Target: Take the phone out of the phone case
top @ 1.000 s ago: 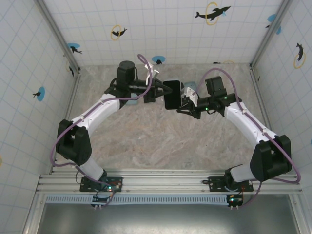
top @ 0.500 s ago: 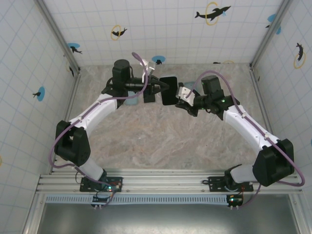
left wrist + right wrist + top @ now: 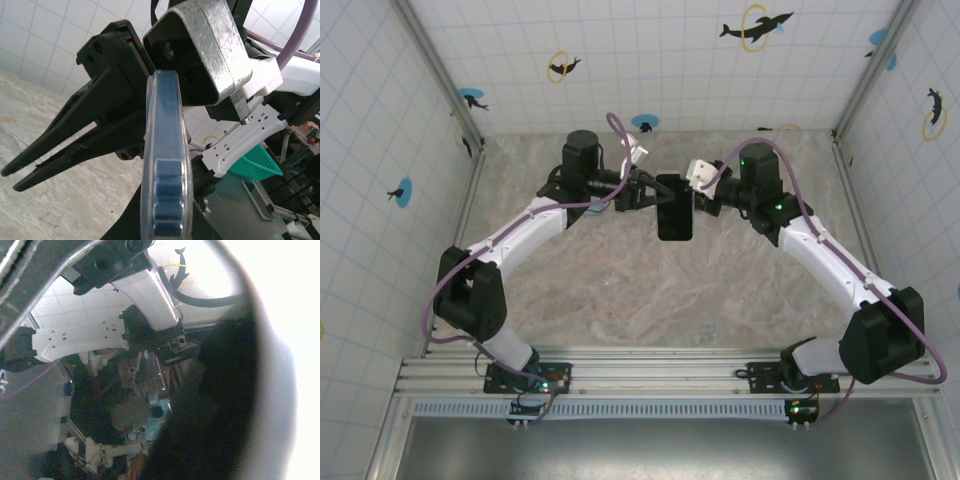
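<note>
Phone [image 3: 674, 207] in clear phone case [image 3: 162, 150] aloft over surface [image 3: 620, 280], frame centre, long axis top-to-bottom. Left claw [image 3: 652, 191] clamped on left edge. Right claw [image 3: 9, 180] slightly open, empty, just beside upper right edge.

Dolphin stickers [image 3: 756, 27] dot white tiled walls [image 3: 650, 70] around marbled tabletop [image 3: 650, 300].

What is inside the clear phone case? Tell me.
A blue phone sits inside the clear phone case, its side edge and buttons showing through the rim. Edge-on, its faces are hidden in the left wrist view.
</note>
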Robot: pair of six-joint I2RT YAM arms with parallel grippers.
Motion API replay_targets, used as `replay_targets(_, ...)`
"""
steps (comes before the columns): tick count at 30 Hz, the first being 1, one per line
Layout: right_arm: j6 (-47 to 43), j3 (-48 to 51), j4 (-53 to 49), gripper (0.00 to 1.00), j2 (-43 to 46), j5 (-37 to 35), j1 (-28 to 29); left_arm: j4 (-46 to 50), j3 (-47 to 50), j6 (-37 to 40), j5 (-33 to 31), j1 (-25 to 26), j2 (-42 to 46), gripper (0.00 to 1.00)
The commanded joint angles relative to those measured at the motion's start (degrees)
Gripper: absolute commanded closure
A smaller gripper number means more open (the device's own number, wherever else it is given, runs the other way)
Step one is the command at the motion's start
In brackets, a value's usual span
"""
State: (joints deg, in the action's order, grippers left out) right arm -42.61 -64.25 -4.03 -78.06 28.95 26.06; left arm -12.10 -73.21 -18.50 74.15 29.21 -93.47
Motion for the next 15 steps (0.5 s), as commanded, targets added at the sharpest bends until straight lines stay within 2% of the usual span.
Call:
replay_targets(1,3.9,0.1,2.6,0.85,2.3,2.1,-1.3,-3.0,-1.1,-0.7,0.5,-0.3,1.0,1.00)
replay_targets(6,7.2,4.6,-1.6,0.75,5.6,4.4,-4.0,-5.8,-0.6,-1.5,-0.4,-1.1,2.3,1.00)
replay_targets(10,10.8,7.9,-5.2,0.67,8.4,7.7,-5.6,-10.4,-0.9,-6.9,-0.7,-1.8,2.1,1.00)
replay_targets(13,18.6,12.1,-1.6,0.62,11.0,10.0,-7.4,-13.5,-1.2,-12.5,-2.4,-2.0,1.8,1.00)
replay_targets(15,30.3,17.4,7.6,0.61,13.3,11.8,-9.2,-14.4,-0.9,-16.4,-6.2,-1.9,1.9,1.00)
